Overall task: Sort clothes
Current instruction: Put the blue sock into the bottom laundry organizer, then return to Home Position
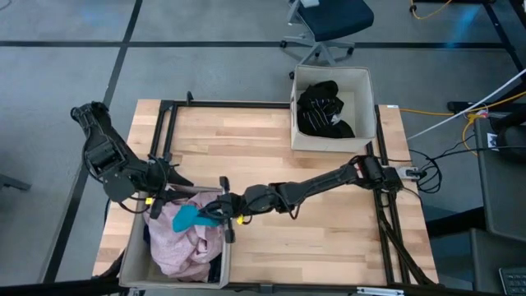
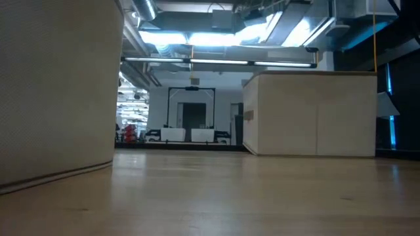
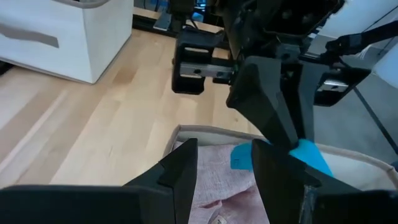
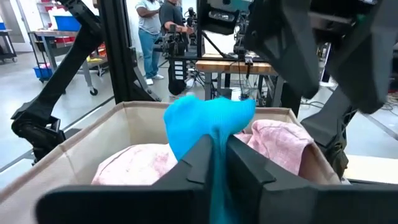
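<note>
A small teal piece [image 1: 189, 216] is held by my right gripper [image 1: 217, 211] over the beige fabric box [image 1: 131, 255] at the table's near left. A pale pink garment [image 1: 182, 240] lies heaped in that box. A dark blue cloth [image 1: 217, 265] shows at the box's near right corner. My left gripper [image 1: 175, 179] is open and empty just beyond the box's far rim. A black garment with white stripes [image 1: 327, 111] lies in the second beige box [image 1: 366, 99] at the far right. The blue plaid shirt is out of view. My right gripper pinches the teal piece [image 4: 214, 134] between its two fingers. A bunched part [image 4: 205, 115] bulges past the fingertips and the rest runs back between them. The fingers reach about level from the table's right. The piece is lifted above the pink garment [image 4: 134, 162].
The light wooden table top [image 1: 246, 148] lies bare between the two boxes. A black frame [image 1: 168, 123] runs along the table's far and side edges. In the low view the left box [image 2: 59, 85] and the right box [image 2: 315, 111] stand on the table. People stand in the room behind [image 4: 149, 31].
</note>
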Tool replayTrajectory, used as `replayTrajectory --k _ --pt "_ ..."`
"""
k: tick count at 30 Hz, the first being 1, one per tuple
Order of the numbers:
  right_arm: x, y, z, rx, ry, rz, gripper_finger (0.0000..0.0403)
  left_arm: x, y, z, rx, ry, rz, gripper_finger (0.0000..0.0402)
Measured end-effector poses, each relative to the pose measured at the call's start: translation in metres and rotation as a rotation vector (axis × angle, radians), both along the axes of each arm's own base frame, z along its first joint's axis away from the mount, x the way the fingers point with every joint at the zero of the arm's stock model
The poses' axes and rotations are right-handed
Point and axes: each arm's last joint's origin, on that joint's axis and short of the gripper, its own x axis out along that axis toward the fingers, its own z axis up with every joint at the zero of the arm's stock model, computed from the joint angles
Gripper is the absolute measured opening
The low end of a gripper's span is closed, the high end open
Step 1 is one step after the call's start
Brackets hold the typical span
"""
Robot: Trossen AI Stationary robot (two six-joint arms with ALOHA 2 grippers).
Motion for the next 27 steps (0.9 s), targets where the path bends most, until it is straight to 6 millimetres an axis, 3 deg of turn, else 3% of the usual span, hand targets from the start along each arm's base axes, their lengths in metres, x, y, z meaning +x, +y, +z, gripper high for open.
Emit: replayTrajectory --k 10,12,15,19,24,27 --pt "-0.003 0.000 -0.003 -0.040 0.075 -0.006 0.0165 0.000 0.001 0.000 0.009 -0.010 0.019 0.0143" --pt "-0.009 -0.002 0.006 -0.084 0.111 -0.005 0.0182 0.000 0.000 0.000 0.007 -0.010 0.020 0.0143" --pt "-0.035 -0.004 0.041 -0.139 0.166 -0.032 0.0191 0.001 0.000 0.001 0.005 -0.016 0.024 0.0143" --pt "-0.083 -0.003 0.086 -0.217 0.267 -0.089 0.0182 0.007 0.005 0.004 0.073 -0.048 0.043 0.0143" --pt "-0.145 -0.008 0.121 -0.259 0.418 -0.203 0.0147 0.025 0.018 0.011 0.214 -0.111 0.084 0.0143" --pt "-0.174 -0.013 0.127 -0.254 0.484 -0.234 0.0118 0.040 0.030 0.009 0.259 -0.123 0.050 0.0133"
